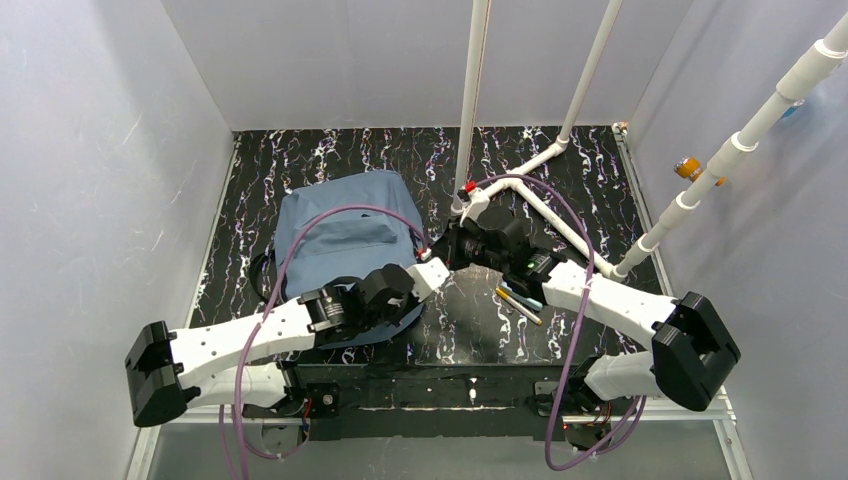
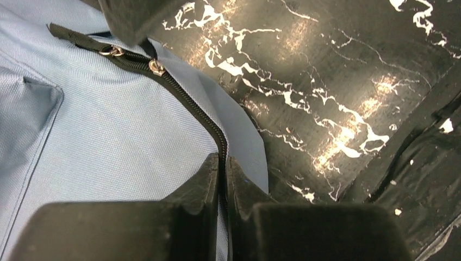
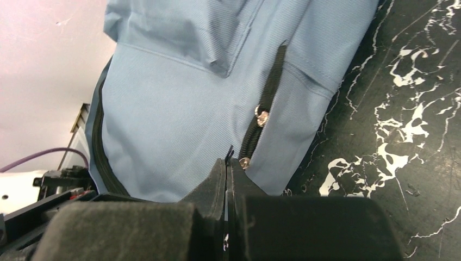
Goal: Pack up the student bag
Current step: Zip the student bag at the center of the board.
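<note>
The student bag point(image 1: 340, 235) lies flat on the black marbled table point(image 1: 600, 170), left of centre in the top view, w/ both arms meeting at its lower-right corner. Your left gripper point(image 1: 432, 272) comes in from the lower left across the bag. Your right gripper point(image 1: 452, 250) reaches in from the lower right, the two tips just beside each other.

From above you can't read either jaw; the wrist cams can. The left gripper point(image 2: 223, 171), bottom centre of its own frame, is clamped tight. The dark zipper point(image 2: 185, 98) runs straight into the seam betw. the fingers; whether cloth is caught there, can't tell. Two metal pulls point(image 2: 157, 67) sit up-left on that zipper, next to a black block point(image 2: 130, 19) at the top edge.

The right gripper point(image 3: 228, 174) is likewise pressed closed, a thin dark sliver point(image 3: 229, 152) poking up from betw. its tips; what it is, unclear. The pulls point(image 3: 262, 116) show just above it, on the bag's edge.

Only the top view gives you the rest: pens point(image 1: 520, 300) on the table right of centre, beside the right forearm; a purple cable point(image 1: 352, 208) arcing over the bag; a white pipe frame point(image 1: 545, 205) toward the upper right.
</note>
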Controlling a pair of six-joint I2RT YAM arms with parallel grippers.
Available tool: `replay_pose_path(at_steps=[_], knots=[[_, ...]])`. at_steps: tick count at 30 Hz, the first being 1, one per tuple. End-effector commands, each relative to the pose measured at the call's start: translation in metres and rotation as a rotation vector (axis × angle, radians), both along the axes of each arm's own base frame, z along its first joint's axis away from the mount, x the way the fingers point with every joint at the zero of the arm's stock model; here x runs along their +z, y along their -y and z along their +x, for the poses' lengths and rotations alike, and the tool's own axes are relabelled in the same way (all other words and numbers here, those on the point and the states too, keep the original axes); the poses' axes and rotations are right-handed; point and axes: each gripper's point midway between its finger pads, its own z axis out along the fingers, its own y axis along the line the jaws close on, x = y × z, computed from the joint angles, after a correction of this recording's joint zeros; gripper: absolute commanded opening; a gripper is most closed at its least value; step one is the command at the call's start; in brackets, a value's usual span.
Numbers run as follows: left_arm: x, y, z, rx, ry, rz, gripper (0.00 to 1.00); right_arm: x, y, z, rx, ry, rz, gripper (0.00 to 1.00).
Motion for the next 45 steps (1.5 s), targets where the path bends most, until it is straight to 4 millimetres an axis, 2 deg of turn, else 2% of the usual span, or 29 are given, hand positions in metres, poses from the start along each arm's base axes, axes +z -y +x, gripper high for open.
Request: replay_pose_path(at_steps=[1,4,8,12,18,20,22,24,28,32,35,36,38,40,41,45], knots=[[-0.007,-0.027,-0.011,0.030,-0.015,0.012,0.00,0.024,0.008,0.035,-0.154,0.056,0.042,0.01],[-0.008,-0.038,-0.022,0.034,-0.035,-0.028,0.00,0.025,0.018,0.068,-0.215,0.059,0.041,0.01],[-0.013,-0.050,-0.028,0.070,-0.056,-0.058,0.00,0.024,0.012,0.100,-0.199,0.075,0.048,0.01],[-0.015,-0.052,-0.034,0.069,-0.079,-0.071,0.00,0.029,-0.001,0.112,-0.157,0.106,0.038,0.01],[-0.020,-0.049,-0.037,0.061,-0.104,-0.081,0.00,0.012,0.001,0.124,-0.134,0.139,-0.085,0.01],[-0.015,-0.038,-0.038,0.029,-0.106,-0.128,0.00,0.007,-0.002,0.114,-0.065,0.133,-0.126,0.04],[-0.004,-0.021,-0.036,-0.008,-0.094,-0.183,0.00,0.002,0.001,0.101,-0.035,0.111,-0.148,0.24],[0.006,-0.002,-0.032,-0.041,-0.082,-0.224,0.00,-0.002,0.008,0.086,-0.020,0.093,-0.181,0.40],[0.022,0.050,-0.033,-0.161,-0.127,-0.308,0.00,-0.009,0.044,0.065,-0.076,0.054,-0.280,0.66],[0.037,0.101,-0.048,-0.319,-0.240,-0.362,0.00,0.005,0.075,0.053,-0.143,0.074,-0.335,0.78],[0.046,0.120,-0.056,-0.379,-0.303,-0.380,0.00,0.013,0.091,0.052,-0.189,0.086,-0.352,0.85],[0.048,0.119,-0.055,-0.371,-0.306,-0.368,0.06,0.016,0.095,0.052,-0.199,0.089,-0.351,0.87],[0.054,0.112,-0.051,-0.343,-0.315,-0.326,0.39,0.020,0.098,0.054,-0.208,0.084,-0.342,0.90],[0.070,0.099,-0.040,-0.278,-0.306,-0.312,0.59,0.022,0.094,0.056,-0.195,0.069,-0.308,0.91],[0.077,0.091,-0.034,-0.244,-0.297,-0.312,0.65,0.025,0.089,0.057,-0.180,0.071,-0.281,0.91],[0.110,0.045,-0.014,-0.121,-0.257,-0.364,0.79,0.025,0.071,0.060,-0.126,0.055,-0.229,0.91]])
